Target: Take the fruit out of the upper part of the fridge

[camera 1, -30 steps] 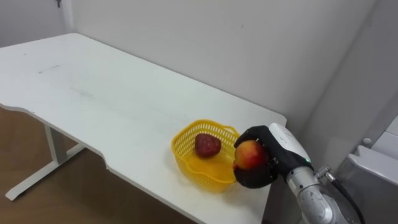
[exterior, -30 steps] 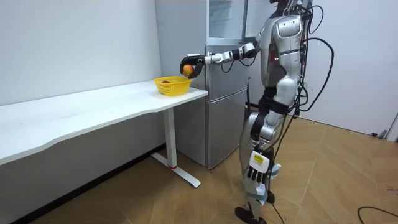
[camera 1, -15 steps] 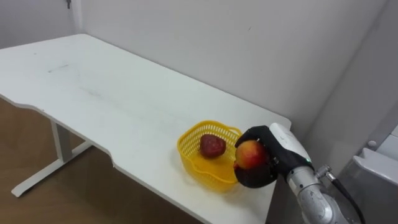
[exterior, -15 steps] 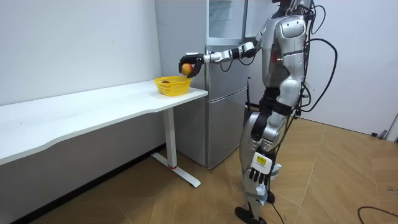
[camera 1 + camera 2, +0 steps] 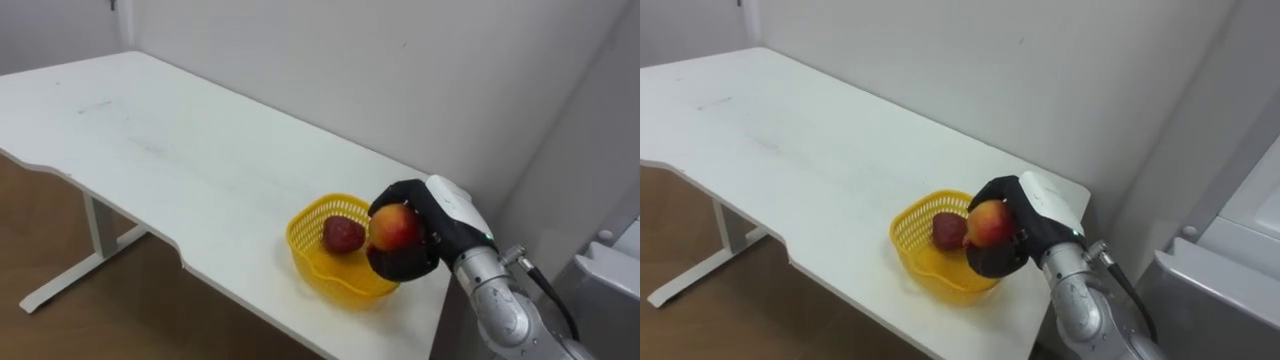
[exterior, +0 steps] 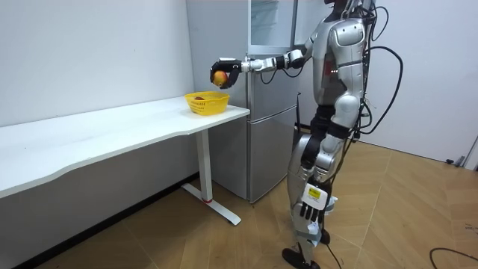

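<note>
Right now the yellow basket (image 5: 322, 277) sits low and right of centre in the left eye view, at the end of the white bench (image 5: 180, 160) close to its front edge. One dark red fruit (image 5: 343, 234) lies inside it, towards the back wall. The task's thing, a red-and-yellow round fruit (image 5: 394, 226), is not in the basket. The right hand (image 5: 412, 262) has its black fingers curled round the round fruit from behind and below. In the eye views hand and fruit overlap the basket's right side. The room view shows them raised above the basket with a gap between, the arm stretched out level from the shoulder.

Apart from the basket, the bench top runs bare from the upper left of the frame down to the basket. A plain pale wall (image 5: 350, 70) stands behind it, and a wooden floor (image 5: 100, 320) and a white bench leg (image 5: 92, 245) show at lower left. In the room view the robot stands upright just right of centre, facing the bench end, with a grey fridge (image 6: 269, 112) between the two, against the wall.

The basket's right rim is hidden behind the hand. The fridge's top is cut off by the upper edge. The left hand (image 6: 309, 215) hangs by the leg, too small to tell whether it is wide or closed.
</note>
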You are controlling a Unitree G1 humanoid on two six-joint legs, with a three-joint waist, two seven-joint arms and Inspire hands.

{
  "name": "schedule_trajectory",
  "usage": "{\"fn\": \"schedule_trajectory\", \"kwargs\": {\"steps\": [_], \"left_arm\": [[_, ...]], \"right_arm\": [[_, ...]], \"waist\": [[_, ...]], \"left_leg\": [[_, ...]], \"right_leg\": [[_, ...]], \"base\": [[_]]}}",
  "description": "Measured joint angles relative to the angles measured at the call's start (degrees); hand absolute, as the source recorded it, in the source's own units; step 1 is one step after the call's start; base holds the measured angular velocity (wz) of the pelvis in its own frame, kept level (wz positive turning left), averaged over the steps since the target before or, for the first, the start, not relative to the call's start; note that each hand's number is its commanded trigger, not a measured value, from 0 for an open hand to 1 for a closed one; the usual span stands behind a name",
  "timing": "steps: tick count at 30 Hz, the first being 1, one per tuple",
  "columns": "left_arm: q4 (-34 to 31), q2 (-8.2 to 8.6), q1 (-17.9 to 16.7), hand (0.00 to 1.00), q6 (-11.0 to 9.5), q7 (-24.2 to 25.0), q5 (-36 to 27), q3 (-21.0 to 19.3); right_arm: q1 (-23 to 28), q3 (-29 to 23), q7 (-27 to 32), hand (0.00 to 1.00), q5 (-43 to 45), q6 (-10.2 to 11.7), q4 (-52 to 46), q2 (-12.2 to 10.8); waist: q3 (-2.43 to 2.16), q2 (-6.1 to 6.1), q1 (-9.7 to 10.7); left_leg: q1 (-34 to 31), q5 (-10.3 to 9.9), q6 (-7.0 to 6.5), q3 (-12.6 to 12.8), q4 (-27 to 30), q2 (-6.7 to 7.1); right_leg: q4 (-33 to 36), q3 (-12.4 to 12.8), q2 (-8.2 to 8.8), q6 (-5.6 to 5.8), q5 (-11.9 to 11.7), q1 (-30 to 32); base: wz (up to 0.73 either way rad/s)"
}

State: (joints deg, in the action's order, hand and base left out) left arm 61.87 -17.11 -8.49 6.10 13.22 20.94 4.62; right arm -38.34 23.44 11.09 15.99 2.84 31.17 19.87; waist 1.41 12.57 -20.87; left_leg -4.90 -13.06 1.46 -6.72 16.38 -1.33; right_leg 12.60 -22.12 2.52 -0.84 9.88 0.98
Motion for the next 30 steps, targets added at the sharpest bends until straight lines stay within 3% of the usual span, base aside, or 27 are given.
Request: {"fn": "schedule_trajectory", "kwargs": {"steps": [3, 4, 5, 6, 20, 30], "left_arm": [[0.0, 0.0, 0.02, 0.0, 0.16, -0.27, -0.01, -0.25], [-0.01, 0.0, 0.0, 0.0, 0.18, -0.27, -0.02, -0.44], [-0.01, 0.0, -0.03, 0.0, 0.28, -0.27, -0.02, -0.52], [-0.01, 0.0, -0.03, 0.0, 0.32, -0.27, -0.02, -0.55], [0.0, -0.01, -0.01, 0.0, 0.57, -0.56, -0.03, -0.67], [-0.03, 0.0, 0.01, 0.0, 0.52, -0.63, -0.02, -1.63]], "right_arm": [[0.0, 0.02, 0.0, 1.0, -0.02, -0.39, -0.2, 0.0], [0.0, 0.04, 0.0, 0.84, -0.08, -0.6, -0.15, 0.0], [0.0, 0.04, 0.0, 0.52, -0.16, -0.92, -0.16, 0.0], [0.0, 0.04, 0.0, 0.0, -0.21, -1.09, -0.15, 0.0], [-0.01, 0.11, 0.05, 0.0, -0.18, -1.31, 0.74, -0.01], [-0.01, 0.1, 0.15, 0.0, 0.02, -1.32, 0.76, -0.01]], "waist": [[-0.11, 0.15, -0.11], [-0.16, 0.22, -0.15], [-0.24, 0.32, -0.16], [-0.26, 0.35, -0.18], [0.05, 1.09, -1.78], [0.26, 1.12, -1.67]], "left_leg": [[0.05, 0.0, 0.0, 0.01, -0.08, 0.0], [0.05, 0.0, 0.0, 0.01, -0.09, 0.0], [0.05, 0.0, 0.0, 0.01, -0.09, 0.0], [0.05, 0.0, 0.0, 0.0, -0.09, 0.0], [-0.19, 0.0, 0.01, -0.04, -0.11, 0.0], [-0.47, 0.0, 0.01, -0.48, -0.09, 0.04]], "right_leg": [[0.0, 0.0, -0.01, 0.0, 0.0, -0.06], [0.0, 0.0, -0.02, 0.0, 0.0, -0.11], [0.0, -0.01, -0.02, 0.0, 0.0, -0.13], [0.0, -0.02, -0.02, 0.0, 0.0, -0.16], [-0.04, -0.12, -0.03, -0.01, -0.01, -0.08], [-0.1, -0.12, -0.05, 0.0, 0.0, 0.09]], "base": [[0.0], [0.0], [0.0], [0.0], [0.0], [0.01]]}}
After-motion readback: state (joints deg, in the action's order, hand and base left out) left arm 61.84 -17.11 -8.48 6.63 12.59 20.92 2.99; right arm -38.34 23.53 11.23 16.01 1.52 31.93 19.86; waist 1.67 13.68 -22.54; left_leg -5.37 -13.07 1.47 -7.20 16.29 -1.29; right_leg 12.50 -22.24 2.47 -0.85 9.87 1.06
